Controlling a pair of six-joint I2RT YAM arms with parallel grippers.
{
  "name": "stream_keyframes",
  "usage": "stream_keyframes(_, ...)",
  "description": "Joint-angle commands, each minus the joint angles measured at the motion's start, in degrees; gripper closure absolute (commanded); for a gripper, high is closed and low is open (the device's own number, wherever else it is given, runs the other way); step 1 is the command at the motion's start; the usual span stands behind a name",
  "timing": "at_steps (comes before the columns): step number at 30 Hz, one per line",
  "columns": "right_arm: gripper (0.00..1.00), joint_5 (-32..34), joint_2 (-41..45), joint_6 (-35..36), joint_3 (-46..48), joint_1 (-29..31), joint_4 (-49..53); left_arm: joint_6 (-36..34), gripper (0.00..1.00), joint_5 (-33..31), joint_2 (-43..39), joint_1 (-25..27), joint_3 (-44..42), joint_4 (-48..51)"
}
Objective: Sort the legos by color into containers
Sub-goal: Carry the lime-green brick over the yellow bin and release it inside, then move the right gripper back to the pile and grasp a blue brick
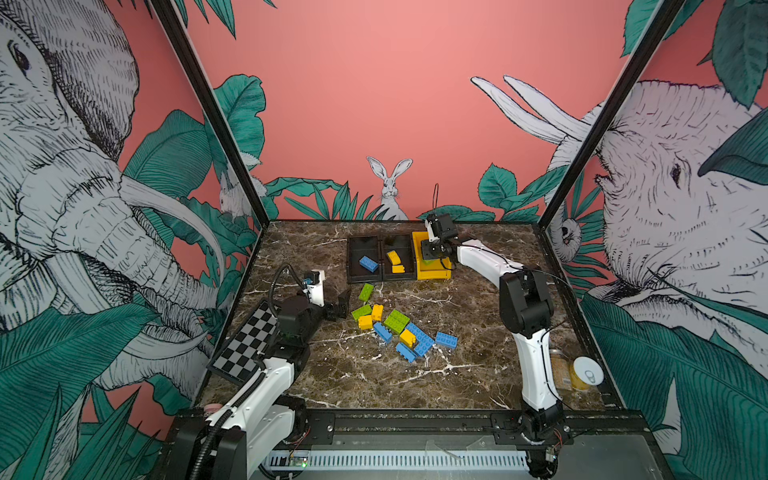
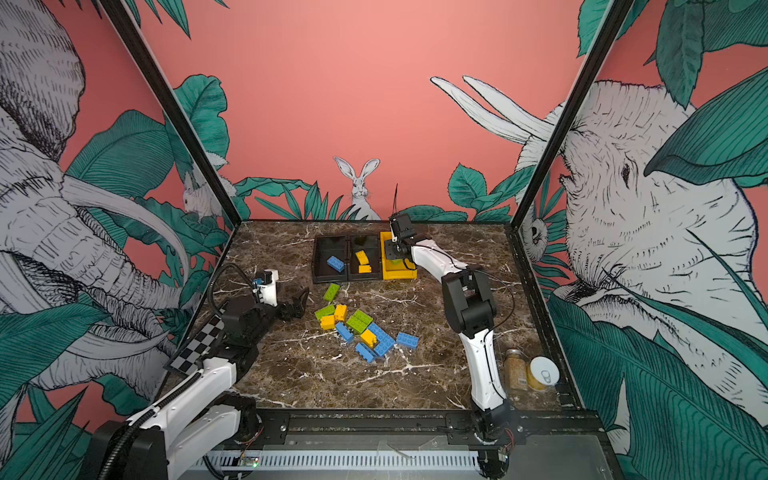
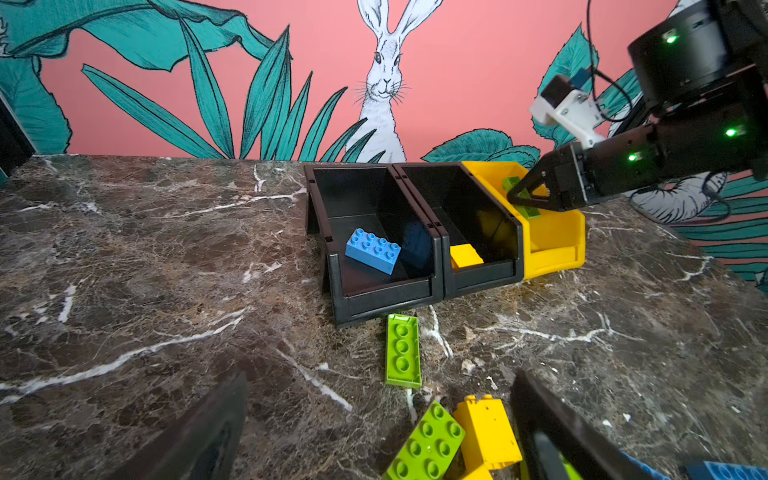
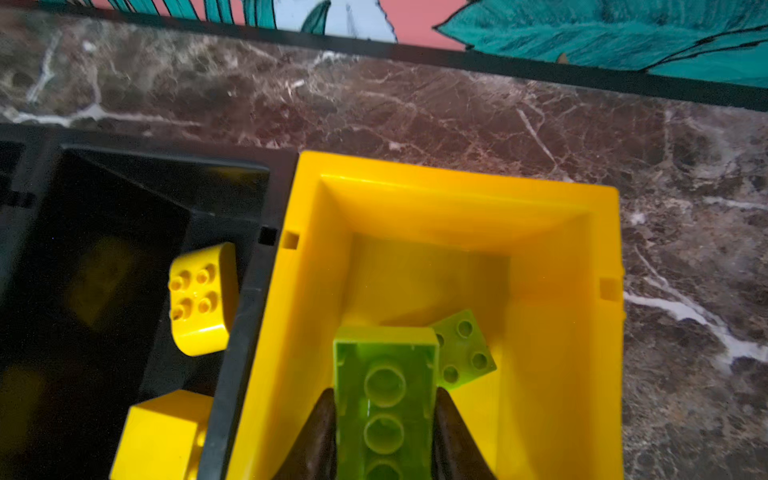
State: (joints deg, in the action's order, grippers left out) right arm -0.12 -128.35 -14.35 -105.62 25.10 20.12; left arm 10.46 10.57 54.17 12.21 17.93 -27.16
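Fingers (image 4: 320, 440) of the right gripper (image 4: 384, 401) press against both long sides of a green brick (image 4: 384, 370), clamped on it as far as I can see, and they hold it studs-down over the open top of the yellow bin (image 4: 552, 374). Another green brick (image 4: 465, 353) already lies on that bin's floor, just beside the held one. Touching the yellow bin's side is a black bin (image 1: 400, 243) with yellow bricks (image 1: 394, 258) in it, and beyond that one, farther from the yellow bin, a second black bin (image 1: 362, 245) holds a single blue brick (image 1: 368, 263). Well apart from the yellow bin, on the side toward the robot's base, a loose pile of bricks (image 1: 397, 328) in green, yellow and blue waits on the table (image 1: 365, 378). The left gripper (image 1: 338, 305) hovers at the edge of that pile farthest from the yellow bin, its fingers spread wide around nothing. To my eye this is the drop-off of a green brick, with most of the sorting yet to do. Next, the right fingers need to part so the brick falls inside the yellow walls, then rise straight up clear of the rim before heading back to the pile for another.
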Motion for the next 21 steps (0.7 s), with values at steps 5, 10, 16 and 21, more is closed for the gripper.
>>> stream_keyframes(5,0.42,-0.75,-0.10,2.84,-4.40,-0.36,5.16,-0.35,0.01,0.46,-0.22,0.16,0.61,-1.27)
stream_keyframes(10,0.37,-3.77,8.41,5.45,0.59,-0.36,6.56,-0.31,0.01,0.62,-0.89,0.17,0.78,-0.80)
stream_keyframes(16,0.34,-14.00,28.98,7.75,23.73,0.75,4.88,-0.66,0.01,1.17,-1.47,0.11,0.96,-0.35)
stream_keyframes(21,0.32,-7.93,40.95,13.92,35.04,7.68,18.94,-1.07,0.01,1.64,0.08,0.27,1.31,-0.43)
